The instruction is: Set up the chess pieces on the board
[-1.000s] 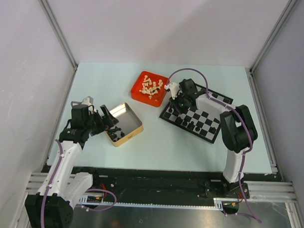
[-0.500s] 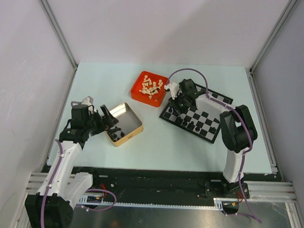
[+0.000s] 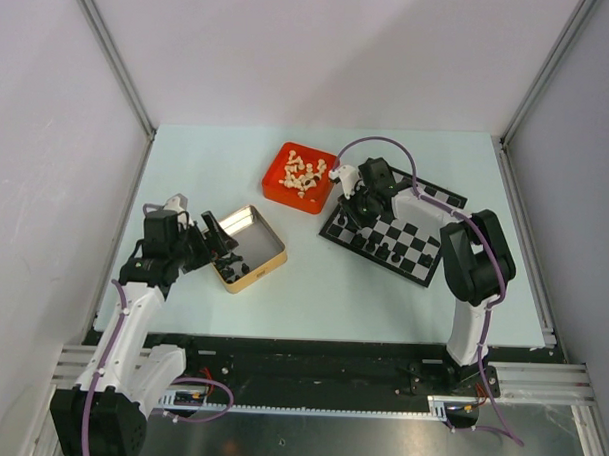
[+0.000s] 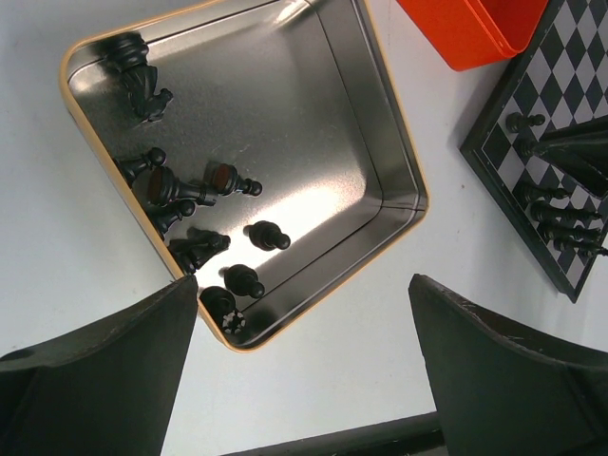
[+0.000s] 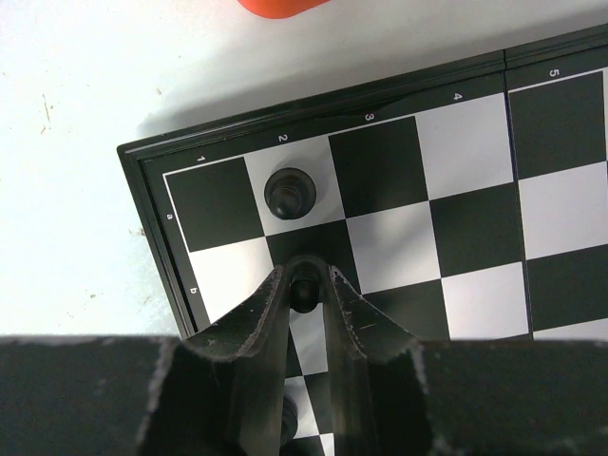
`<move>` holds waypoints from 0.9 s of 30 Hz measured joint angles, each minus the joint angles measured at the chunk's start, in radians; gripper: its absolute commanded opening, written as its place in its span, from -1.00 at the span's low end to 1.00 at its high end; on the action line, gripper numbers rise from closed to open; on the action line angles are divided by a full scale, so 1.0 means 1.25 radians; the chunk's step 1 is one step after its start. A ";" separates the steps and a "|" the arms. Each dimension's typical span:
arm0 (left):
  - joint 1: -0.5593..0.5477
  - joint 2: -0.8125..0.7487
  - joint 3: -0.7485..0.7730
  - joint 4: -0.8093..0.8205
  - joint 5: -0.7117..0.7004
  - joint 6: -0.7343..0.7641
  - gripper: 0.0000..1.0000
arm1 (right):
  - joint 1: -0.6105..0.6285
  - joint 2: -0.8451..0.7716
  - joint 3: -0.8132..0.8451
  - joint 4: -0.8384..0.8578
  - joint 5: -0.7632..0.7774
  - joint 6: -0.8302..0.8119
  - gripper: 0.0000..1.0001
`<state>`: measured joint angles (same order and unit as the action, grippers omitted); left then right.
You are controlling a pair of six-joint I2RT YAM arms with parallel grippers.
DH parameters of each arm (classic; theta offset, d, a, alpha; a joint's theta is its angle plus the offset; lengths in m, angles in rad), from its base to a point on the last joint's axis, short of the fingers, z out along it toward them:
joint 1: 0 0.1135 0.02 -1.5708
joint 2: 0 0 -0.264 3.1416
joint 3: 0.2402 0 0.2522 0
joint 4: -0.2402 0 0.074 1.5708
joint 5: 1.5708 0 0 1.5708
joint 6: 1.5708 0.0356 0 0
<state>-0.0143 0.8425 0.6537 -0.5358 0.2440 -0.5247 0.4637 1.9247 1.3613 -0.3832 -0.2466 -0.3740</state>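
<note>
The board (image 3: 416, 235) lies right of centre, with several black chess pieces (image 3: 384, 251) along its near edge. My right gripper (image 3: 357, 208) is over the board's left corner. In the right wrist view it (image 5: 305, 285) is shut on a black piece (image 5: 304, 294) above a dark square of the board (image 5: 475, 142). Another black piece (image 5: 289, 193) stands one square beyond it. My left gripper (image 3: 219, 247) is open and empty at the near-left corner of a metal tin (image 3: 266, 249). Several black pieces (image 4: 223, 180) lie loose in the tin (image 4: 285, 104).
A red tray (image 3: 284, 193) holding several cream pieces (image 3: 302, 174) sits just left of the board's far corner. Its corner also shows in the left wrist view (image 4: 470, 28). The tin has no lid on. Grey walls enclose the table.
</note>
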 measured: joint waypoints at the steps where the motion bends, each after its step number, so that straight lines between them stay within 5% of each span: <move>1: 0.000 -0.001 0.000 0.000 0.000 0.000 0.93 | 0.000 0.000 0.000 0.000 0.000 0.000 -0.54; 18: 0.000 -0.001 0.000 0.000 0.000 0.000 0.93 | 0.005 0.000 0.000 0.006 0.004 0.000 -0.63; 27: 0.000 -0.001 0.000 0.000 0.002 0.000 0.94 | 0.005 0.000 0.000 0.006 0.004 0.005 -0.26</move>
<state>-0.0143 0.8413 0.6533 -0.5354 0.2462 -0.5243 0.4698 1.9247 1.3617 -0.3759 -0.2420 -0.3676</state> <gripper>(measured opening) 0.965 0.315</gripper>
